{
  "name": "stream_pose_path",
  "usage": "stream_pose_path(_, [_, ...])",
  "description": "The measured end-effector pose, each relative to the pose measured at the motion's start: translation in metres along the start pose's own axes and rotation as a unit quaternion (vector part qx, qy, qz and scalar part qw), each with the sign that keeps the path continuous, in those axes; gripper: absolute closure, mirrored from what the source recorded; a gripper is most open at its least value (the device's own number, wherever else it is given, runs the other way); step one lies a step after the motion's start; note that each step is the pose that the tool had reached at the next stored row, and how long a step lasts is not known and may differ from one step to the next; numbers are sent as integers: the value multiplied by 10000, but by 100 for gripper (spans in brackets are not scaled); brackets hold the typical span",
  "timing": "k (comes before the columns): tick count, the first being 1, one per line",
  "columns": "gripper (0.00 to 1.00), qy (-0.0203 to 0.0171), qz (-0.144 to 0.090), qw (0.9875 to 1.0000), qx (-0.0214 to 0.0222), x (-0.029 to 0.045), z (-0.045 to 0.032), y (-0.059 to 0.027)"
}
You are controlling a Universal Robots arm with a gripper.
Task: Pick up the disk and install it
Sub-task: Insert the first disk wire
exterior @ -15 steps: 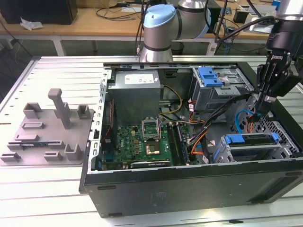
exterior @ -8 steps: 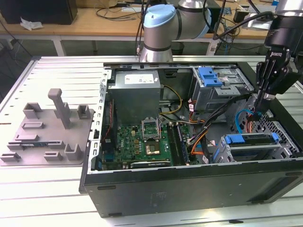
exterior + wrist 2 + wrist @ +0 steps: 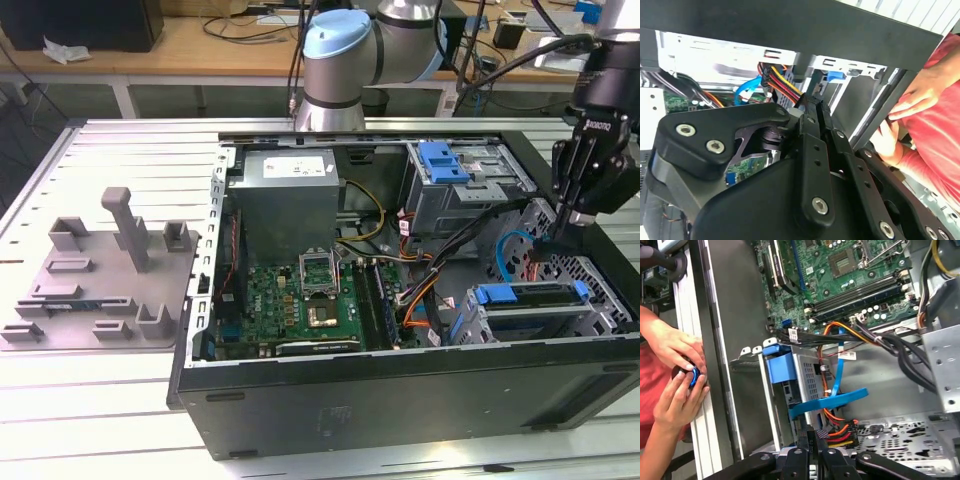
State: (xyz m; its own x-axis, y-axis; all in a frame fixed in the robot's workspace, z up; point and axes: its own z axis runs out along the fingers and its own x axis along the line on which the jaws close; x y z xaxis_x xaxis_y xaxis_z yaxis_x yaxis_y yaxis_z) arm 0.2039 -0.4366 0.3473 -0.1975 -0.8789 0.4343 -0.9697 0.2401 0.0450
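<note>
Black steel computer case [image 3: 400, 400], lying on its side on a slatted metal table [image 3: 100, 430], upper face open. Grey moulded fixture plate [image 3: 100, 280] on the table at the exterior view's left, apart from the case.

Room: open space above the green circuit board [image 3: 300, 300] and the grey power box [image 3: 290, 200]. It is tight at the exterior view's right, where cables crowd the gap between the two drive cages and the case wall.

Disk [image 3: 530, 295]: sits in the lower drive cage at the case's near corner on the exterior view's right, blue frame uppermost. Its label is not legible and its body is largely hidden by the cage.

Gripper [image 3: 550, 245]: lowered into the case just above and behind the disk, not touching it. Fingers are drawn together in both wrist views [image 3: 811, 104] [image 3: 811, 432], with the tips at a plug of red, yellow and black wires [image 3: 785, 85]. They pinch it. A blue flat cable [image 3: 840, 400] loops nearby.

Person's hands [image 3: 675, 370]: outside the case wall, closed round a small round object, cut off at the frame edge.
</note>
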Motion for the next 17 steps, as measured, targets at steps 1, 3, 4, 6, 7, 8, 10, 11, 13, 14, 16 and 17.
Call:
stream_pose_path(1, [84,-5,-1,10000,5,18,8,-2])
stream_pose_path(3, [84,-21,-6,10000,15,52,24,-3])
stream_pose_path(4, [84,-43,-12,10000,28,74,33,1])
stream_pose_path(6, [84,-95,-14,9999,65,108,34,24])
stream_pose_path(7, [84,-103,-8,9999,80,122,16,37])
stream_pose_path(8, [84,-108,-3,9999,92,132,2,47])
stream_pose_path(10, [84,-126,11,9998,125,152,-25,68])
stream_pose_path(11, [84,-137,17,9998,141,157,-31,73])
stream_pose_path(13, [84,-261,25,9995,183,169,-34,83])
stream_pose_path(14, [84,-326,24,9993,189,172,-33,86])
stream_pose_path(16, [84,-444,21,9988,197,190,-24,98])
stream_pose_path(17, [84,-483,20,9986,199,203,-18,103])
